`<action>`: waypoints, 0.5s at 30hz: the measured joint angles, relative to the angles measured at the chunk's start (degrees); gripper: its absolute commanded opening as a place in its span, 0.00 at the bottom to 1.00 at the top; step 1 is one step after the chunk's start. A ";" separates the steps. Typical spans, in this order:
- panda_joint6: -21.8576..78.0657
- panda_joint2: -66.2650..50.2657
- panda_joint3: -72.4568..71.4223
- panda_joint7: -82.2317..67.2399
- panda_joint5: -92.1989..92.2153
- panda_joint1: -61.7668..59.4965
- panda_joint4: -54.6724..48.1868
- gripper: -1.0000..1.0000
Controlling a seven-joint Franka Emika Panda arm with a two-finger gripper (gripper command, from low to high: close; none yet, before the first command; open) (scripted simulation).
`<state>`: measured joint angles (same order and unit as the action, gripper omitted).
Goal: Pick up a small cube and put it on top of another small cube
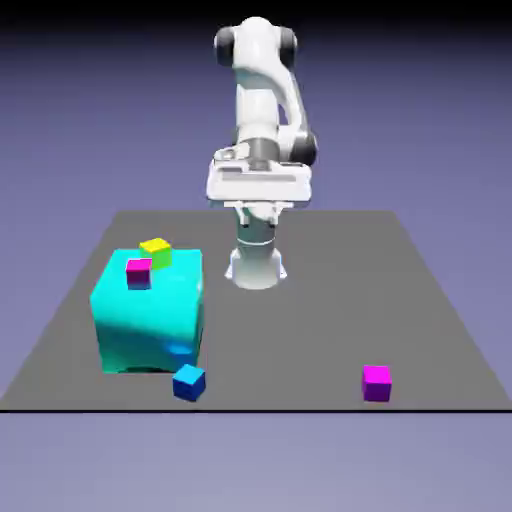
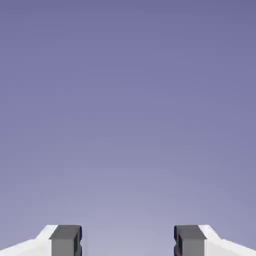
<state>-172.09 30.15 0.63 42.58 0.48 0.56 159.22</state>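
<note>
The small blue cube [image 1: 188,382] lies on the grey table [image 1: 300,330] near its front edge, just in front of the big cyan block [image 1: 148,315]. One small magenta cube [image 1: 376,383] rests on the table toward the exterior view's right. My gripper [image 1: 259,187] hangs high above the table's far side, well away from every cube. In the hand view the gripper [image 2: 128,242] is open, with both grey fingertips [image 2: 65,240] wide apart and only the plain backdrop between them. No cube shows in the hand view.
On top of the cyan block sit a second magenta cube [image 1: 138,272] and a yellow-green cube [image 1: 156,252]. The arm's base [image 1: 256,268] stands at the table's far middle.
</note>
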 measured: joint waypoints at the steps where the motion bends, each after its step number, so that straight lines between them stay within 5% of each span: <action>1: 1.59 -2.08 0.52 0.10 0.40 -0.11 -1.48 0.50; 15: 23.81 -31.15 7.85 1.51 6.00 -1.82 -22.13 0.50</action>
<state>-148.28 -0.99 8.48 44.09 6.48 -1.26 137.09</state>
